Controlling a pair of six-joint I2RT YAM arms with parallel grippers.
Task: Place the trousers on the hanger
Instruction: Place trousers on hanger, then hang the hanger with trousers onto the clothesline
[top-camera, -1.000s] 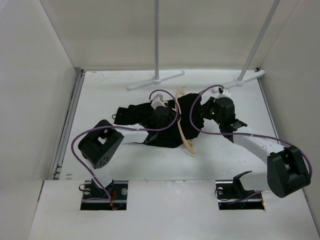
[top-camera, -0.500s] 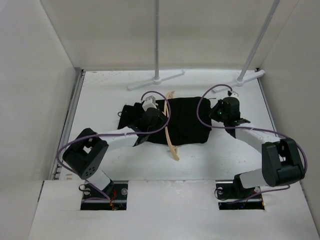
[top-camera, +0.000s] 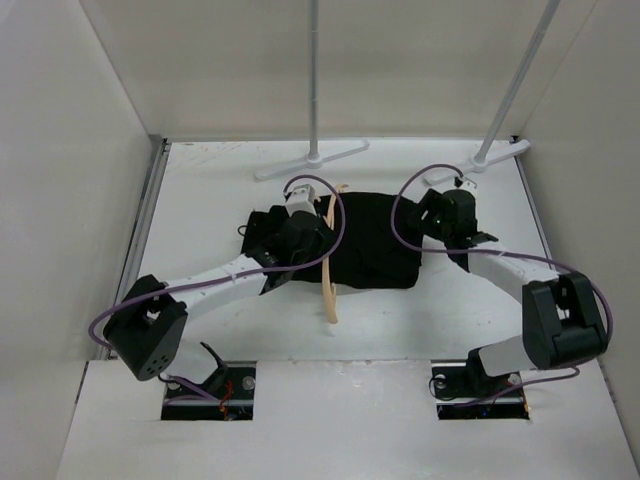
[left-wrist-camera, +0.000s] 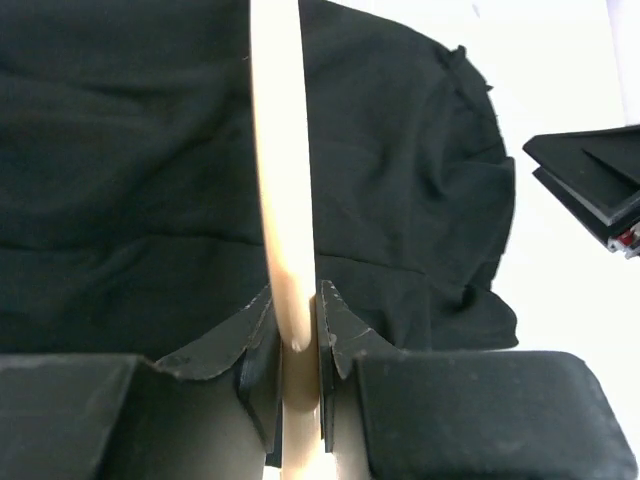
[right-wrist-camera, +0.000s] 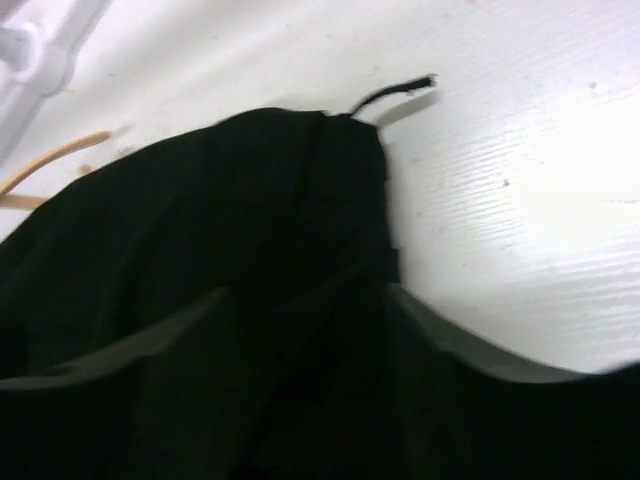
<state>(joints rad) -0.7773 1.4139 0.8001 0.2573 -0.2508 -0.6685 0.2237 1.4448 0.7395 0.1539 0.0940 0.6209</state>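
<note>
Left wrist view puts my left tool (left-wrist-camera: 297, 325) clamped on the hanger (left-wrist-camera: 275, 150), the pale wood pinched between its two fingers. From there the wood runs out across the top of the trousers (left-wrist-camera: 130, 180). They lie spread flat on the tabletop (top-camera: 200, 200) between my two arms. My right tool (left-wrist-camera: 590, 190) sits over the cloth's edge. Its own camera is too blurred for me to tell whether its fingers are apart or together.

I judge the job partway done. The hanger is gripped and laid over the cloth, but the trousers are not draped on it, and that step is left.

Count: one hanger, one pair of trousers, two tools, and two white rack poles (top-camera: 313, 80), the second pole (top-camera: 520, 80) further right.
</note>
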